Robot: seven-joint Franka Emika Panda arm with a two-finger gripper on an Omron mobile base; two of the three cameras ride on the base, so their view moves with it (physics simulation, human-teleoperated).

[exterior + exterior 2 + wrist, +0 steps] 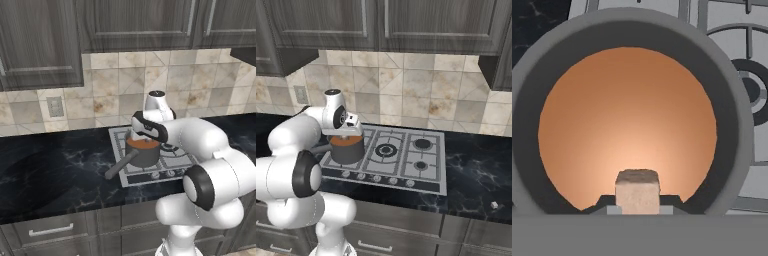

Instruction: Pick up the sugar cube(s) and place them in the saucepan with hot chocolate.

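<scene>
Gripper (637,209) fingers clamp one tiny pale beige-tan sugar cube (637,192), held directly above the reddish-brown liquid (627,125) that fills the one small round grey metal saucepan (142,150). That saucepan, with its long dark grey handle (120,166), sits on the grey stove (406,155) set in the black marbled tabletop (55,175).

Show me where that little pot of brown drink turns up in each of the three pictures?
Left base view: the saucepan sits mid-picture on the stove's near left burner, handle pointing lower left.
Right base view: left of centre, beneath the white hand.
Hand view: seen from straight above, its grey rim rings the reddish-brown liquid.
Shared landmark: the grey stove beneath it.
</scene>
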